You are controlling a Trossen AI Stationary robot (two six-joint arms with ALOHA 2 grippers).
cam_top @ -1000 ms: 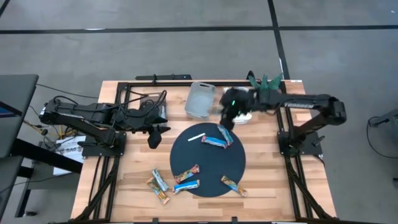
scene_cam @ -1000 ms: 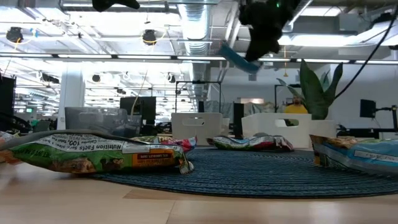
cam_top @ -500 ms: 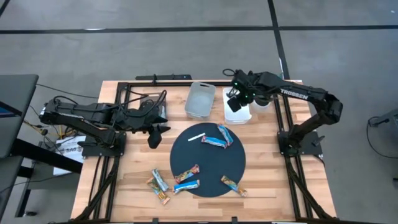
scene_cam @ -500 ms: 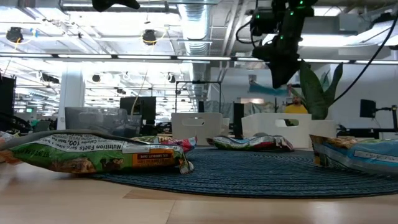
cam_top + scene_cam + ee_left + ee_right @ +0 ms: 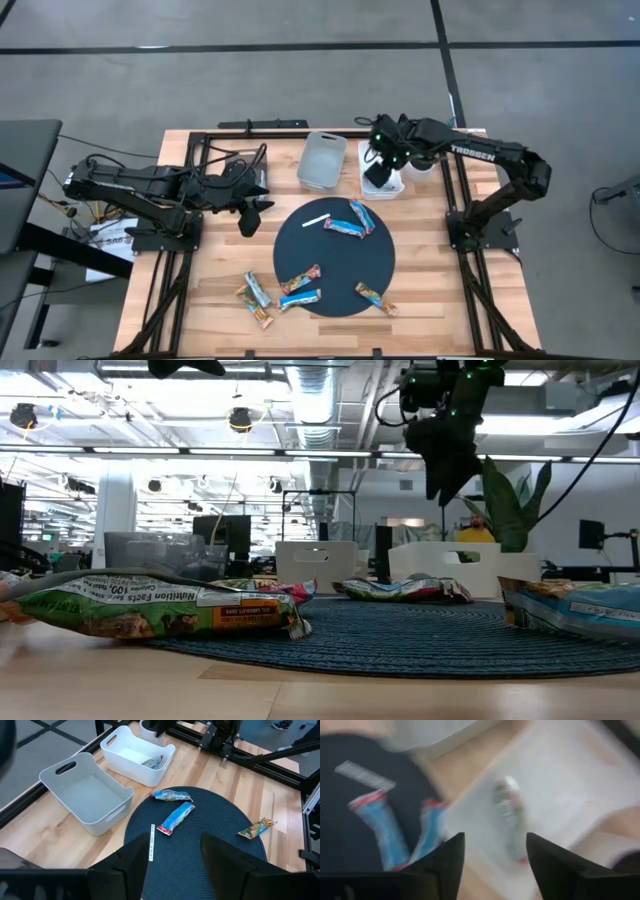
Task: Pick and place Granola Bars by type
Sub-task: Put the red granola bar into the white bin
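Observation:
My right gripper hangs open and empty over the white bin at the table's far side; it also shows in the low view. One wrapped bar lies on the bin's floor below its fingers and shows in the left wrist view. Two blue bars and a thin white strip lie on the dark round mat. Several more bars lie at the mat's near edge and on the wood beside it. My left gripper waits open and empty, left of the mat.
An empty grey bin stands just left of the white bin. Black frame rails run along the table's sides. A potted plant stands at the far right corner. Bare wood lies near the table's front edge.
My right gripper has carried a blue bar from above the mat's far edge toward the table's far right, to above the white bin. It has let go there, and the bar has fallen into the bin. The gripper stays above the bin.

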